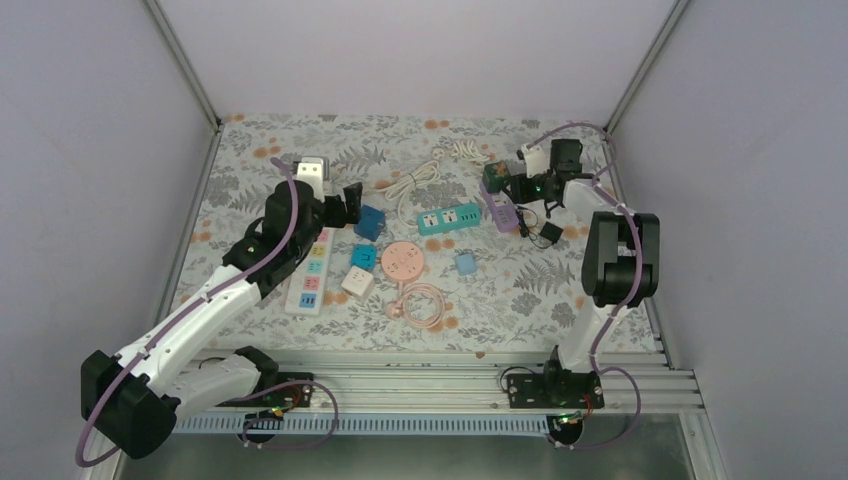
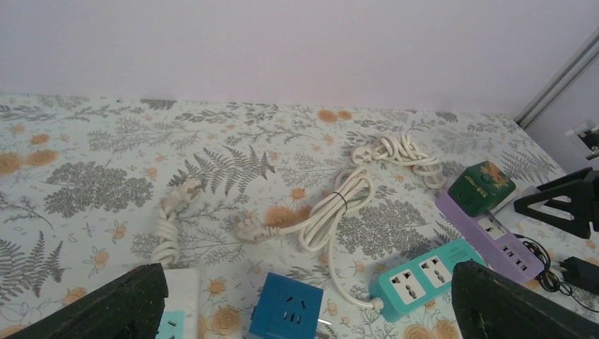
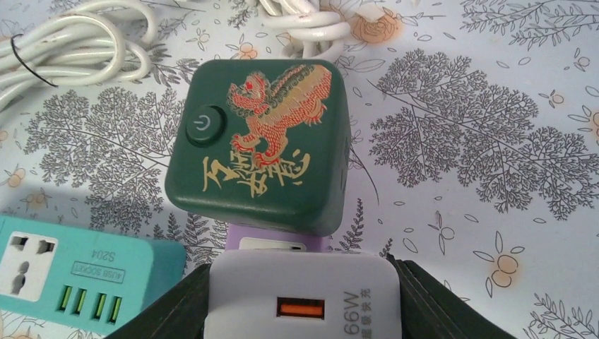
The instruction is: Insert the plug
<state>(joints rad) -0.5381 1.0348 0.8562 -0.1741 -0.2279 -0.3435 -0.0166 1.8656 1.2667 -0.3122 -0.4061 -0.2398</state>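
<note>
My right gripper is shut on a white 66W USB charger plug with an orange port. It holds the plug over the purple power strip, right beside the dark green cube adapter that sits on that strip. Whether the plug's prongs touch the strip is hidden. In the top view the right gripper is at the far right by the purple strip. My left gripper is open and empty, above a blue cube socket.
A teal power strip lies left of the purple one, its white cable coiled behind. A white strip, pink round socket, small cube adapters and a black adapter lie on the floral cloth.
</note>
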